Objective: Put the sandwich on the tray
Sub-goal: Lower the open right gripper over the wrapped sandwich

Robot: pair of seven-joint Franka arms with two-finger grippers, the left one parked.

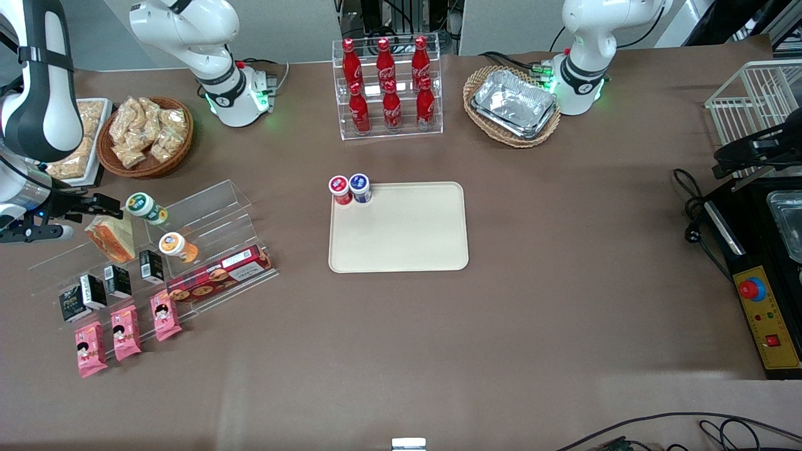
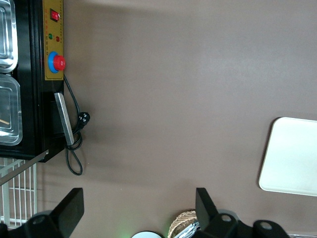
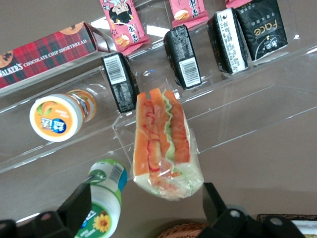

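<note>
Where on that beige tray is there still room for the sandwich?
Most of the tray is bare; only its corner nearest the cola rack holds two small cups. The open gripper hovers over the sandwich on the crowded clear shelf.

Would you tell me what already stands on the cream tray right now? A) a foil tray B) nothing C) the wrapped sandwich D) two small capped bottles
D: two small capped bottles stand at one corner of the tray; the sandwich still sits on the acrylic shelf, with the gripper open above it.
</note>
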